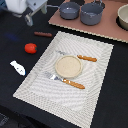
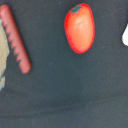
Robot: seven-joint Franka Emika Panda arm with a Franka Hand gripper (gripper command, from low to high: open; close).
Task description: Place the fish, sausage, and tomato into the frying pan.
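Observation:
The dark red-brown sausage (image 1: 43, 34) lies on the black table, and the red tomato (image 1: 30, 48) lies a little nearer. The white fish (image 1: 17, 67) lies nearer still, toward the exterior view's left. The dark frying pan (image 1: 69, 10) sits on a brown board at the back. My gripper (image 1: 29, 19) is high at the back left, above the table, with its fingers unclear. The wrist view shows the sausage (image 2: 15, 39), the tomato (image 2: 79, 28) and a white edge of the fish (image 2: 125, 36) from above; no fingers show there.
A grey pot (image 1: 92, 13) stands beside the pan on the brown board (image 1: 107, 30), with a bowl (image 1: 123, 17) at the far right. A woven placemat (image 1: 40, 82) holds a tan plate (image 1: 68, 66) and orange-handled cutlery (image 1: 74, 84).

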